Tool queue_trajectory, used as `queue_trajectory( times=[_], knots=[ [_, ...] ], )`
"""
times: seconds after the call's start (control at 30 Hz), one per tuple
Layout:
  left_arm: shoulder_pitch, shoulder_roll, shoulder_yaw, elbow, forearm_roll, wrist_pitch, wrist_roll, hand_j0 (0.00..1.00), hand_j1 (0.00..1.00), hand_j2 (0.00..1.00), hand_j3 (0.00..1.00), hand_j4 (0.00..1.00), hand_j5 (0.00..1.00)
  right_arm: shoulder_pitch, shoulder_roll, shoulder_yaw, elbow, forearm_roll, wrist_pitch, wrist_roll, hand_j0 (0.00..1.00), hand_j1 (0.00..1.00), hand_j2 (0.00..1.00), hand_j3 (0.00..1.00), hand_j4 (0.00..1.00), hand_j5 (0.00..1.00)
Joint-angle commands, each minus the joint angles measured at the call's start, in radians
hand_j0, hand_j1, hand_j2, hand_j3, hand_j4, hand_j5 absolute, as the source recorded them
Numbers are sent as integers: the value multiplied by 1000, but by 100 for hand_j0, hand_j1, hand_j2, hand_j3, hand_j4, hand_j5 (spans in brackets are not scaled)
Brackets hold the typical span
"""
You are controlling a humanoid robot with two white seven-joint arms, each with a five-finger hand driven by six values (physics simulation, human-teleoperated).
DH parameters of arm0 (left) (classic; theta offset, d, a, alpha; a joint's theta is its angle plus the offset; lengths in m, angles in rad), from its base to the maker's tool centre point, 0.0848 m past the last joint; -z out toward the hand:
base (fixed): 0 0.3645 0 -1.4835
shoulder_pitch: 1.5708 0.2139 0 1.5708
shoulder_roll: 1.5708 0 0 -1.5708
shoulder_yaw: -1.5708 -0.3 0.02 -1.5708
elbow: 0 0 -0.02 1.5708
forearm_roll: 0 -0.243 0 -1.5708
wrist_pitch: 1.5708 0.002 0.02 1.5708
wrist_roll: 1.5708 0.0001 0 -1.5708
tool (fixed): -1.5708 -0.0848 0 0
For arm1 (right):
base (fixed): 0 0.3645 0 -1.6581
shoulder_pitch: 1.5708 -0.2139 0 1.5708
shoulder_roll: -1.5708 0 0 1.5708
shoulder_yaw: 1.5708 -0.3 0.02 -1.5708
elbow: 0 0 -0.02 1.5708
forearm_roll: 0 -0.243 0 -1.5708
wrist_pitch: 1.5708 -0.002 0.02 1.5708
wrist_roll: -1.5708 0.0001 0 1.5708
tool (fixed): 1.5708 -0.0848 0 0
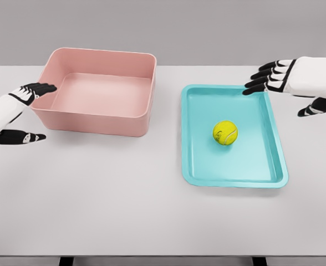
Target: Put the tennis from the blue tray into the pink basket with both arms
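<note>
A yellow tennis ball lies near the middle of the blue tray on the right half of the white table. The pink basket stands at the back left and holds nothing. My right hand hovers over the tray's far right corner, fingers spread, above and to the right of the ball. My left hand floats just left of the basket, fingers extended toward its left wall, holding nothing.
The white table stretches wide in front of basket and tray. A narrow gap separates the basket's right wall from the tray's left rim. The table's front edge runs along the bottom of the view.
</note>
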State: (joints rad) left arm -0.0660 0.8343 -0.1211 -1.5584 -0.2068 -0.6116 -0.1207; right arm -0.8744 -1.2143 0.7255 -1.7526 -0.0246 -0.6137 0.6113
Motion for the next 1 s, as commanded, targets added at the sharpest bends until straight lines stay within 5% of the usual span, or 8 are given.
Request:
queue_trajectory(
  times=[0.0,0.13,0.27,0.37,0.8,0.87,0.97],
  knots=[
    [0,-4,4,0,9,1,3,100,100,100,100,100,100,0,-7,-3,-1,-9,3,0,100,100,100,100,100,100],
    [2,-6,4,0,10,1,4,100,100,100,100,100,100,8,-10,11,-1,-21,3,0,98,98,98,98,98,98],
    [9,-4,4,-5,41,1,6,100,100,100,100,100,100,9,58,69,16,-228,408,0,98,98,98,98,98,98],
    [9,-4,4,-5,49,1,6,100,100,100,100,100,100,11,140,94,116,-276,483,0,98,98,98,98,98,98],
    [14,5,-5,1,102,1,6,100,100,100,100,100,100,12,248,212,223,-256,496,0,99,99,99,99,99,99],
    [55,17,-6,0,148,1,6,100,100,100,100,100,100,14,259,222,235,-256,494,0,99,99,99,99,99,99],
    [167,120,-12,-22,369,1,6,100,100,100,100,100,100,14,271,253,249,-235,489,0,99,99,99,99,99,99]
  ],
)
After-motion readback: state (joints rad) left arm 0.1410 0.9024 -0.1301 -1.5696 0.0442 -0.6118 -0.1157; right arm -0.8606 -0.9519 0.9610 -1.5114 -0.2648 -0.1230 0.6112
